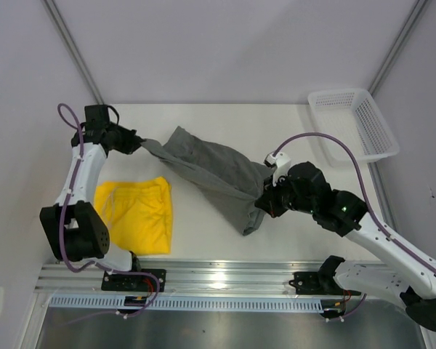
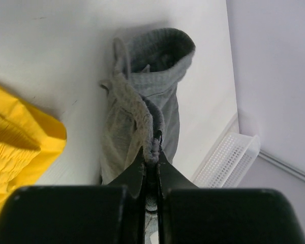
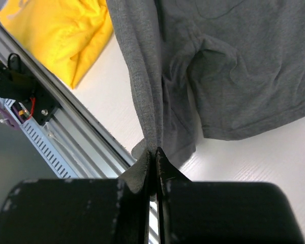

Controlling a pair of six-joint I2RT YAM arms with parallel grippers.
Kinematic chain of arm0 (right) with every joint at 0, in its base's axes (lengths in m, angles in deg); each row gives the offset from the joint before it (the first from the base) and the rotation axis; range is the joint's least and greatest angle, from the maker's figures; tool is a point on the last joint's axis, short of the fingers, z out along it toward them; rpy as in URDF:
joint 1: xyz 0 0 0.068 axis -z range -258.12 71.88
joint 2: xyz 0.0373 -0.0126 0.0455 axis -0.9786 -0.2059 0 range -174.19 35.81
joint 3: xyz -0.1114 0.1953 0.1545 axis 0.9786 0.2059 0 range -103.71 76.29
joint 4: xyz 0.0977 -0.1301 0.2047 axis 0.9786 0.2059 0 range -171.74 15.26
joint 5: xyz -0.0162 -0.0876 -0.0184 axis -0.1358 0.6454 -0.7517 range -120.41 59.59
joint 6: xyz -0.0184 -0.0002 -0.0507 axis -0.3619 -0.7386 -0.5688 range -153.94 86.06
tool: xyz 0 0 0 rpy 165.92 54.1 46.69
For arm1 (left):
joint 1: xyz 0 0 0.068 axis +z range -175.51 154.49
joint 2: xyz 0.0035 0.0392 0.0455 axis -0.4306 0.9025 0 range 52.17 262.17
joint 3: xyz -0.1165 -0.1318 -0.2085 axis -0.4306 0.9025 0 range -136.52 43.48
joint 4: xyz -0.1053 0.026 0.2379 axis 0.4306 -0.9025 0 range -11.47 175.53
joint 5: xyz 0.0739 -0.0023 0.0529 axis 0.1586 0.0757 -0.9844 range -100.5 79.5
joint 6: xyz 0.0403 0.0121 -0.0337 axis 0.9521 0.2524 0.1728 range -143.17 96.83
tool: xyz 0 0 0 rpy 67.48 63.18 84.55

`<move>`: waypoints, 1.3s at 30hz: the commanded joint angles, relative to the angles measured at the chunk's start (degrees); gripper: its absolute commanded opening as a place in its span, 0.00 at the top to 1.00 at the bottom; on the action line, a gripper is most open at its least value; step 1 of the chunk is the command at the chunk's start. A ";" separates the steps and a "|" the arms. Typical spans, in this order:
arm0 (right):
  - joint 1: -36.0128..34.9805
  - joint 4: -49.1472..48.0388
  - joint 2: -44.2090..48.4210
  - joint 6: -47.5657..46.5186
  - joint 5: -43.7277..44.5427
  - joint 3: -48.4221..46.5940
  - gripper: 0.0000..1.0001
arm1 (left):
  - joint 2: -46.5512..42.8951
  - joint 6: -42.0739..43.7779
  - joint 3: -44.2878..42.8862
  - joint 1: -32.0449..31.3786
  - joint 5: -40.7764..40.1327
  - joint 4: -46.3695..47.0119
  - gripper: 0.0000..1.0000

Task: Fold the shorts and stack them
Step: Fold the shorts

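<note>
Yellow shorts point(image 1: 134, 214): laid flat on the worktop point(image 1: 211, 123), on the near side of the left end effector point(image 1: 136, 143) and apart from it; not gripped.

Left end effector: fingers pressed together on a bunched edge of the grey shorts point(image 1: 214, 174). In the left wrist view the cloth is seen pinched between the two tips, with the ribbed waistband opening beyond them.

Grey shorts: spread between the two end effectors, one end held at each. A loose part trails from the right end effector point(image 1: 265, 200) toward the near edge.

Right end effector: fingers clamped on a fold of the grey cloth.

Basket point(image 1: 352, 123): white mesh, beyond the right end effector and to its right, well apart.
</note>
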 commanded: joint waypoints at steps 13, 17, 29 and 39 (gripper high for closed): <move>3.77 0.61 0.27 -0.42 -2.06 -4.05 1.00 | -10.93 -7.75 3.04 2.18 -12.78 -11.40 1.00; 7.54 -0.88 -2.89 -0.69 -3.73 -5.98 1.00 | -11.02 -11.01 2.07 2.27 -14.64 -13.78 1.00; 20.74 -7.65 -16.50 0.46 -15.68 -13.36 1.00 | -5.31 -17.95 -2.24 2.27 -12.88 -15.54 1.00; 24.08 -8.01 -28.11 0.81 -16.74 -23.47 1.00 | 0.03 -24.64 -4.87 2.18 -12.54 -17.12 1.00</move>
